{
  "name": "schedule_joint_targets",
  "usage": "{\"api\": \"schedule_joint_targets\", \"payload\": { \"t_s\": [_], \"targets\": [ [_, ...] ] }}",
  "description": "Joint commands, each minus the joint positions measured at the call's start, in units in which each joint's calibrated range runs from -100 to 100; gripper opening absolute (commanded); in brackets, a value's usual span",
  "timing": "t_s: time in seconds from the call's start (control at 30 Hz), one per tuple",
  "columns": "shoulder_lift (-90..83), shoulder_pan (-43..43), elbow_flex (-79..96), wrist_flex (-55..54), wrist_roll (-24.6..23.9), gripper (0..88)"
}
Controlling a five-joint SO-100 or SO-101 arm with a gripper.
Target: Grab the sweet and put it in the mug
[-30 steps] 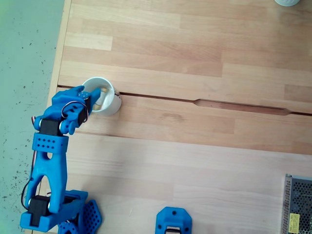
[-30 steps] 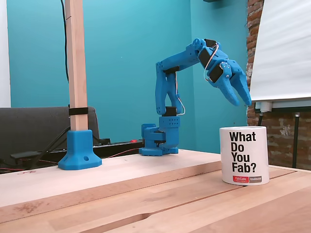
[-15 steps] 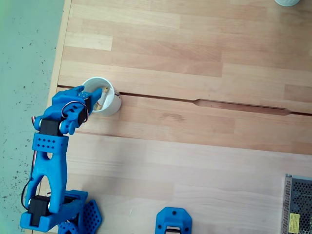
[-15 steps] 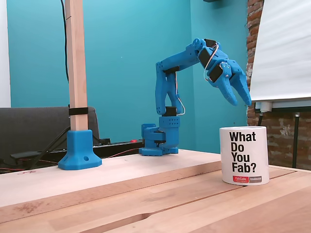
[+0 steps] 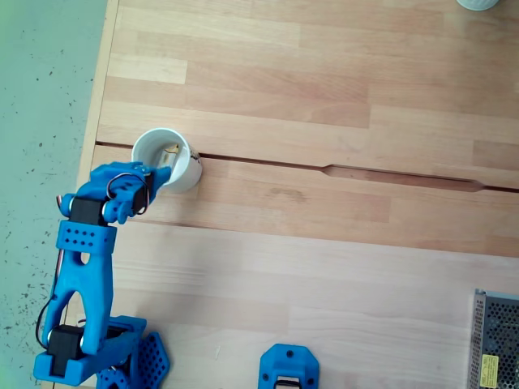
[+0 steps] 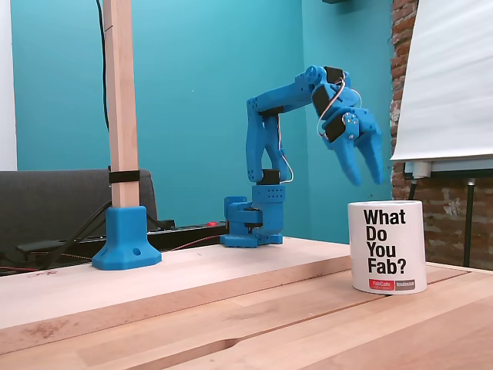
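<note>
Mug [image 6: 387, 245]: standing upright at the right of the counter [image 6: 192, 308] in the side fixed view, mouth facing up, printed side facing the camera.
Sweet [image 5: 170, 151]: lying inside the mug against its wall; too small to be telling which way its long axis is running.
Hand [image 6: 363, 171]: hanging above the mug with fingers spread and empty, tips pointing down.
Change: the hand is pulling back off the mug mouth toward the arm's base, uncovering the rim [image 5: 139, 143].
Meaning: the drop is looking done; the arm is likely retreating.
</note>
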Motion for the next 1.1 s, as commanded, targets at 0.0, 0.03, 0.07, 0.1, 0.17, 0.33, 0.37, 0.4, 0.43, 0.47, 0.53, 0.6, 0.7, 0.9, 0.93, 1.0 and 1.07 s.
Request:
{"api": "schedule_joint_targets", "payload": {
  "t_s": [0.0,0.03,0.07,0.1,0.17,0.33,0.37,0.4,0.43,0.47,0.53,0.6,0.7,0.9,0.93,1.0,1.07],
  "targets": [
    [-3.6,0.4,1.2,4.7,0.1,20.6],
    [-3.7,0.4,1.7,6.2,0.1,20.6],
    [-3.7,0.4,2.1,7.8,0.1,20.6],
    [-3.7,0.5,2.5,9.2,0.1,20.6],
    [-3.8,0.5,3.0,11.8,0.1,20.6],
    [-6.9,0.5,5.7,14.9,0.0,20.6],
    [-8.3,0.4,6.5,14.9,0.0,20.6],
    [-9.8,0.3,7.4,14.6,-0.1,20.6],
    [-11.4,0.3,8.3,14.1,0.0,20.6],
    [-12.9,0.3,9.5,13.4,0.1,20.6],
    [-16.1,0.2,12.4,11.8,0.1,20.6],
    [-19.4,0.2,16.2,9.6,0.1,20.6],
    [-24.4,0.2,23.6,5.4,0.1,20.6],
    [-32.8,0.3,42.2,-4.5,0.2,20.6],
    [-33.8,0.3,45.3,-6.1,0.2,20.6],
    [-35.7,0.3,51.7,-9.2,0.2,20.6],
    [-37.3,0.4,58.3,-11.7,0.2,20.6]
  ]
}}
